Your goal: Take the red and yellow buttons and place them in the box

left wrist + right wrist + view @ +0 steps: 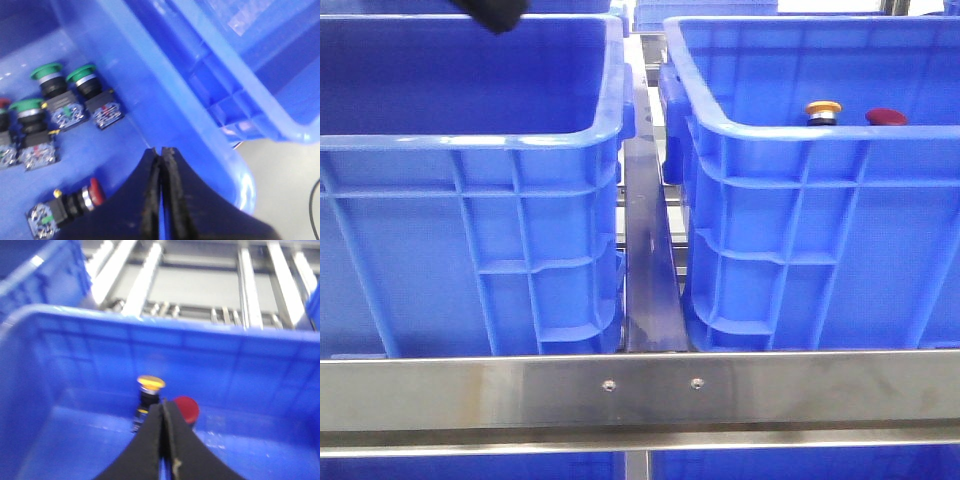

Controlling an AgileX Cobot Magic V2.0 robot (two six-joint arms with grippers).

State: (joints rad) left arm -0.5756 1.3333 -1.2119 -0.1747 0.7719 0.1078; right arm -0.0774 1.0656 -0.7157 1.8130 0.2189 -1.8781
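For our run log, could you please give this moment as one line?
left pincer: shut, empty, over green buttons | right pincer: shut, empty | right box: yellow button, red button

Industrial or factory-type workstation. Indicators: two identical deep blue plastic crates [470, 200] [820, 220] with ribbed walls, seated side by side on a stainless steel frame [640, 395] fastened with screws; metal roller conveyor rails [200, 285] behind the crates; bulk industrial push-button switches [60, 100] with contact blocks stored loose in one crate
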